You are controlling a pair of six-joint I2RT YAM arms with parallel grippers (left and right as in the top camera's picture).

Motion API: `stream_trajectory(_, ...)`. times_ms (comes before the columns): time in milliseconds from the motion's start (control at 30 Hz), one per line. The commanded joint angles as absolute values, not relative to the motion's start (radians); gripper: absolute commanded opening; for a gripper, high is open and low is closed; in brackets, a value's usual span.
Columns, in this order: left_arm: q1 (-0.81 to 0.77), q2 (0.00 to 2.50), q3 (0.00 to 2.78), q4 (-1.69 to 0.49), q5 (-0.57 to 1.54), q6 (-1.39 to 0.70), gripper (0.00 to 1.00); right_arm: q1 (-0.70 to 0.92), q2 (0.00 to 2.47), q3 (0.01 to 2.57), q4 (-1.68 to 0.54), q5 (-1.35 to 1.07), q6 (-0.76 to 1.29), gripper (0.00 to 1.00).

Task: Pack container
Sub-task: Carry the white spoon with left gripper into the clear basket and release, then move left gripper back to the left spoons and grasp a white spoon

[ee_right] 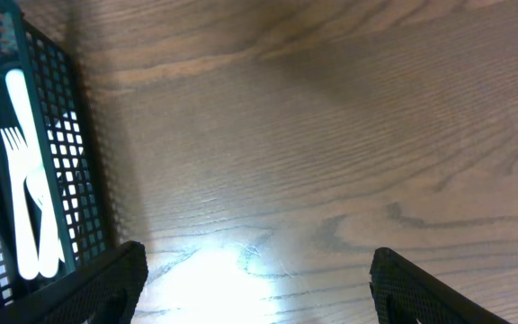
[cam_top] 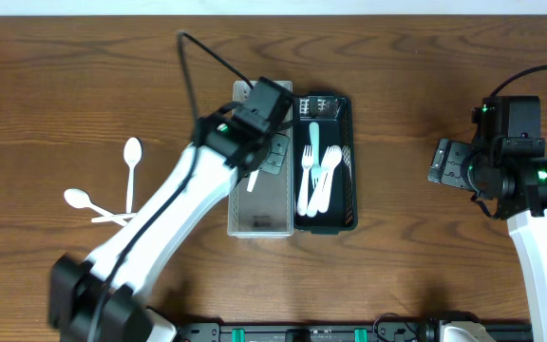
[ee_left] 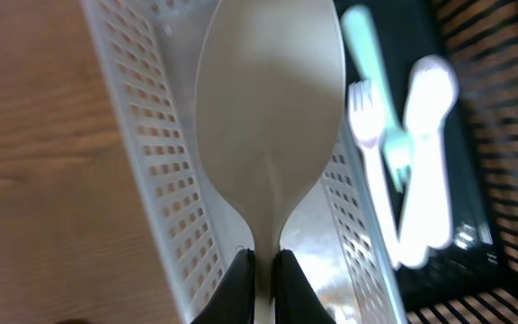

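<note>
White plastic spoon [ee_left: 270,117] pinched by left gripper [ee_left: 263,273], white perforated plastic basket [ee_left: 156,171] directly below for drop-off | right gripper [ee_right: 259,290] spread apart, parked aside

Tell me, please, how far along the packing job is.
Done: forks lie in the black basket. In hand: the left gripper holds a white spoon over the white basket. Left: placing it, then the spoons on the table. The right gripper is open.
</note>
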State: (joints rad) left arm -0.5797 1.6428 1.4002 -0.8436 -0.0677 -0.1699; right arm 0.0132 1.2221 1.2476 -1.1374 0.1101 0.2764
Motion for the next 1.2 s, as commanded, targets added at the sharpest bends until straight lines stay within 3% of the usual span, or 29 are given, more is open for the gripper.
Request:
stream_trajectory(0, -0.579, 1.731, 1.391, -0.829, -0.087, -0.216, 0.06, 0.001, 1.224, 1.245, -1.14, 0.107, 0.263, 0.82)
stream_trajectory(100, -0.579, 1.787, 1.391, -0.825, -0.087, -0.215, 0.07, 0.001, 1.224, 1.245, -1.141, 0.107, 0.26, 0.82)
stream_trajectory(200, -0.579, 1.818, 1.391, -0.826, -0.087, -0.215, 0.4, 0.001, 1.224, 1.245, -1.141, 0.107, 0.26, 0.82)
stream_trajectory(233, -0.579, 1.818, 1.391, -0.826, -0.087, -0.215, 0.45, 0.001, 1.224, 1.245, -1.141, 0.107, 0.26, 0.82)
stream_trajectory(500, -0.579, 1.718, 1.394, -0.826, -0.109, -0.148, 0.57, 0.001, 1.224, 1.245, -1.148, 0.107, 0.253, 0.82)
stream_trajectory(667, -0.568, 1.51, 1.4, -0.83, -0.28, -0.131, 0.64, 0.001, 1.224, 1.245, -1.149, 0.107, 0.245, 0.82)
stream_trajectory(800, -0.45, 1.343, 1.4, -0.858, -0.308, -0.131, 0.64, 0.001, 1.224, 1.245, -1.15, 0.107, 0.245, 0.82)
stream_trajectory(1000, -0.096, 1.278, 1.396, -0.928, -0.294, -0.105, 0.91, 0.001, 1.224, 1.245, -1.152, 0.096, 0.245, 0.82)
stream_trajectory(1167, 0.118, 1.374, 1.384, -0.922, -0.102, -0.025, 0.95, 0.001, 1.224, 1.245, -1.151, 0.096, 0.245, 0.82)
